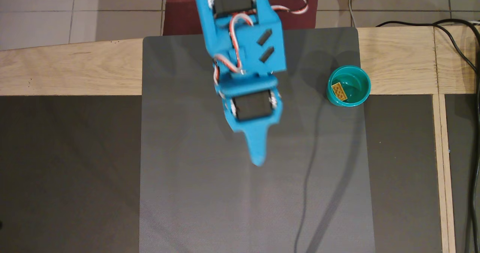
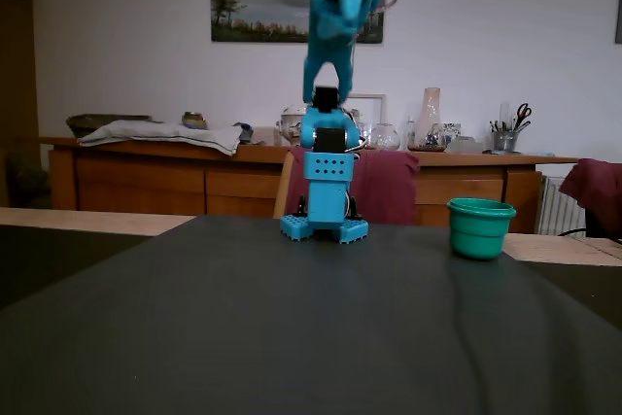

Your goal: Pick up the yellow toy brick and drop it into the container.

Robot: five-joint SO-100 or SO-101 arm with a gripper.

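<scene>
in the overhead view, a grey mat is lying across the wooden table, with darker panels on either side. the blue arm is reaching down from the top edge over the mat's middle, its red and white wires looping along the upper links. the gripper is showing as 1 tapered blue point with nothing visible in it, and i cannot tell whether its fingers are apart or together. to the right, at the mat's right edge, the teal cup is standing upright, well apart from the gripper. the yellow toy brick is lying inside the cup, against its left wall, studs facing up. black cables are running down the far right.

in the fixed view, the arm is rising tall at centre, folded high above its base, and the cup is sitting to the right on the mat, the brick being hidden by its wall.
</scene>
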